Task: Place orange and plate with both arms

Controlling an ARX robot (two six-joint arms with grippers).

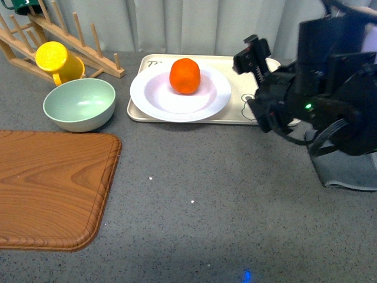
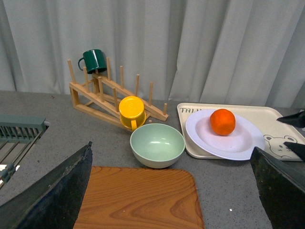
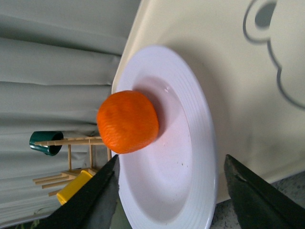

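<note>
- The orange sits in the well of the white plate, toward the side nearest the curtain; it touches the plate and nothing else.
- The plate rests on the beige tray, on the half nearest the green bowl. Bowl and tray stand near each other on the grey table but apart.
- Right claw: the right wrist view shows both fingers spread wide with the plate's near rim between them. It holds nothing and touches neither plate nor orange. In the front view the right arm hangs over the tray's far end, beside the plate.
- Left claw: fingers wide apart, empty, well back from the tray, in front of the wooden board.
- Handling, orange: judged light, firm with slight give, round and liable to roll. It is best taken across its widest part with moderate pressure.
- Handling, plate: judged stiff, smooth, probably breakable if ceramic. The wide ridged rim is the only practical hold; a single-edge pinch would tip it, so the lift should be kept level.
- Risk: tilting the plate with the orange aboard would let the fruit roll off.
</note>
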